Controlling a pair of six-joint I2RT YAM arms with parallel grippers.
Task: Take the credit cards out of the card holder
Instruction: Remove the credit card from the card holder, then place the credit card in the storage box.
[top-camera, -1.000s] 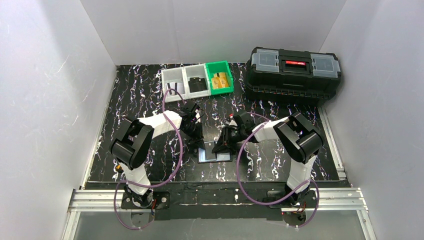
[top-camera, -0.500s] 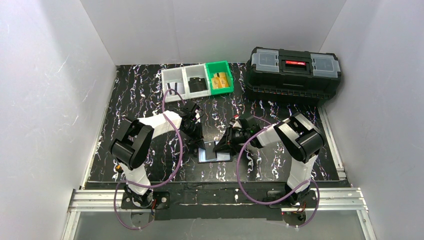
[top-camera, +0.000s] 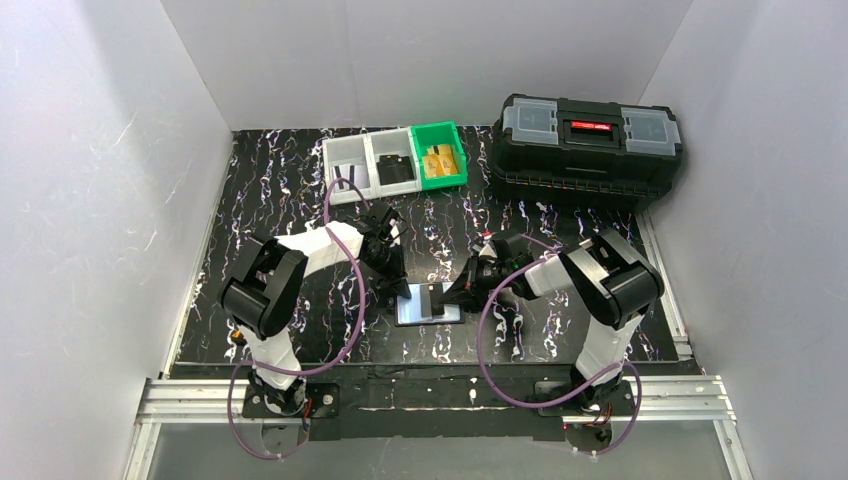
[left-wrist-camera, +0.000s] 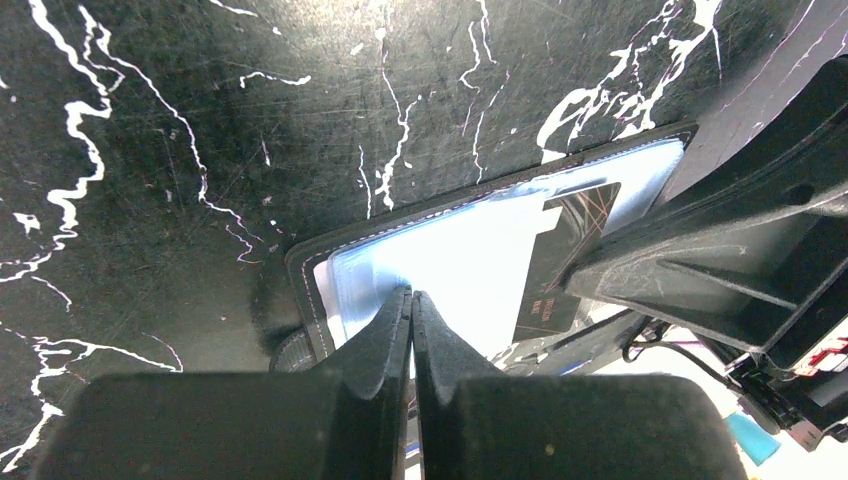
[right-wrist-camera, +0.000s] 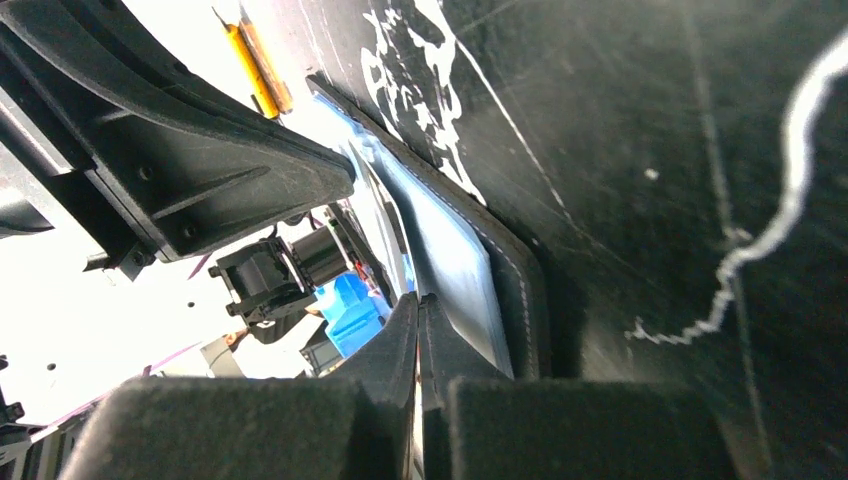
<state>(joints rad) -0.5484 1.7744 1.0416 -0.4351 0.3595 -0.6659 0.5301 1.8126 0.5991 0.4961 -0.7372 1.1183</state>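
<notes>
**Tabletop** (top-camera: 300, 200): black, white-veined. It carries everything listed below.

**Toolbox** (top-camera: 587, 150): far right, lid down, well apart from the work.

**Bins** (top-camera: 372, 165): a row at the far centre. Some credit cards (top-camera: 441, 160) lie in them.

**Left tool** (left-wrist-camera: 410, 305): fingers closed on nothing, tip bearing down on the left pocket of the card holder (top-camera: 420, 312).

**Right tool** (right-wrist-camera: 418, 305): fingers closed at the black card's right edge. Whether the card's edge sits between them cannot be told.

**Card holder**: lies open and flat near the centre of the tabletop, between the two tools, pale pockets upward.

**Black card** (left-wrist-camera: 565, 255): part way out of the left pocket, its right edge at the right tool.

**Risks, as judged:**
- A thin, slick card may slip from a shallow pinch.
- The left tool bears on one small spot, so the holder could pivot under a sideways pull.
- The two tools stand close, so a wide withdrawal could make them collide.
</notes>
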